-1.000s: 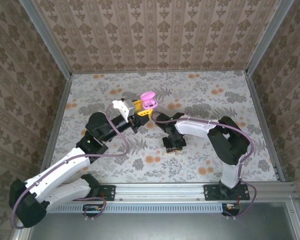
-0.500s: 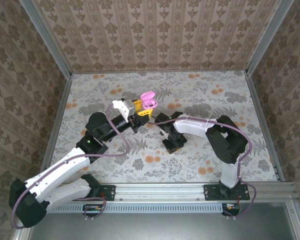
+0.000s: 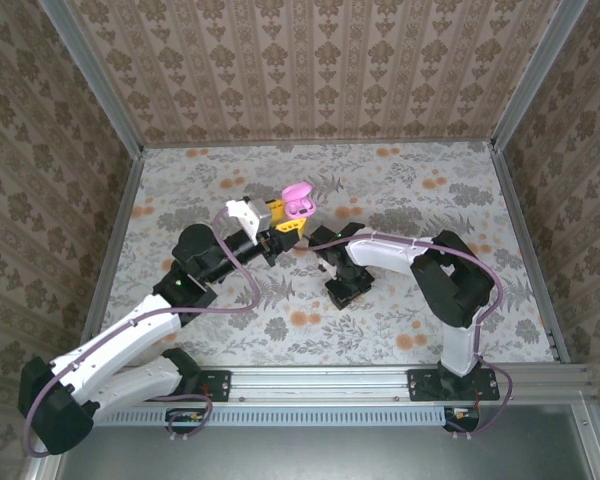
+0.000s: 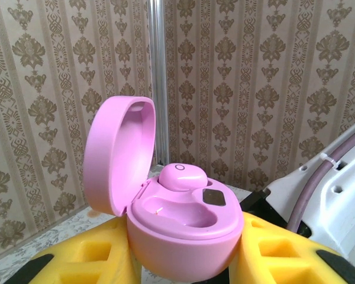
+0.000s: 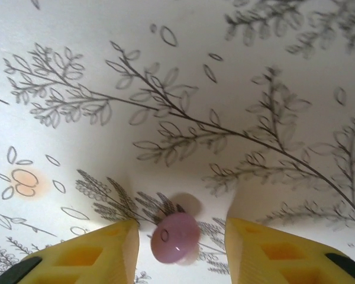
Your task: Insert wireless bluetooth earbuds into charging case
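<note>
Left yellow fingers (image 4: 89, 260) pinch the open glossy pink charging case (image 4: 183, 231), frame's lower centre, one pink earbud (image 4: 182, 176) seated inside. Right yellow fingers (image 5: 94, 257) stand spread beside a second pink earbud (image 5: 176, 236) on the floral bench (image 5: 165, 89), bottom centre, untouched.

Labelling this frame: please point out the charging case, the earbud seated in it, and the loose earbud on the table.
charging case (image 4: 186, 242): left wrist view, front of base.
seated earbud (image 4: 182, 176): left wrist view, its top.
loose earbud (image 5: 176, 236): right wrist view, its middle.
</note>
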Controlling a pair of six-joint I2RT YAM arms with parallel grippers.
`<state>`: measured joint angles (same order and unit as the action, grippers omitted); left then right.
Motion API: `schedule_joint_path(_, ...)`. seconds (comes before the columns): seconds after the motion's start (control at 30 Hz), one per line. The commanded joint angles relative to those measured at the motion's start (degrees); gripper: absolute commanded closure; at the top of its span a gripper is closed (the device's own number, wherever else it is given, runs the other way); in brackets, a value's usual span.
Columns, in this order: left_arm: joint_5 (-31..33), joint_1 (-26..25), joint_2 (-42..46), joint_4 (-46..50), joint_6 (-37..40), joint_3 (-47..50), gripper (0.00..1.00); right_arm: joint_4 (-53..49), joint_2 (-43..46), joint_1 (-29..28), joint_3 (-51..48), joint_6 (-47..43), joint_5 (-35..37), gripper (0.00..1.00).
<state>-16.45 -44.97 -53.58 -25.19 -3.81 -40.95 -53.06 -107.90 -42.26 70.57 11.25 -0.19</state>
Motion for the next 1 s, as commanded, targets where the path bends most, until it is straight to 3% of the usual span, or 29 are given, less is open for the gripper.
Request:
schedule_joint_path(0.0,0.1,-0.3,0.1,0.4,0.6,-1.8,0.64,-3.1,5.5,0.3,0.8,9.9,3.3,0.5)
schedule_joint_path(0.3,-0.1,-0.2,-0.1,0.2,1.0,-1.6,0.64,3.2,12.3,-0.6,-6.3,32.0,0.0,0.57)
schedule_joint_path(0.6,-0.2,-0.2,0.0,0.2,0.7,-1.6,0.64,4.6,8.4,-2.4,-6.0,32.4,-2.7,0.63)
schedule_joint_path(0.97,0.2,-0.2,-0.2,0.2,0.6,-1.8,0.64,4.6,6.3,-2.9,-6.0,32.2,-1.1,0.64)
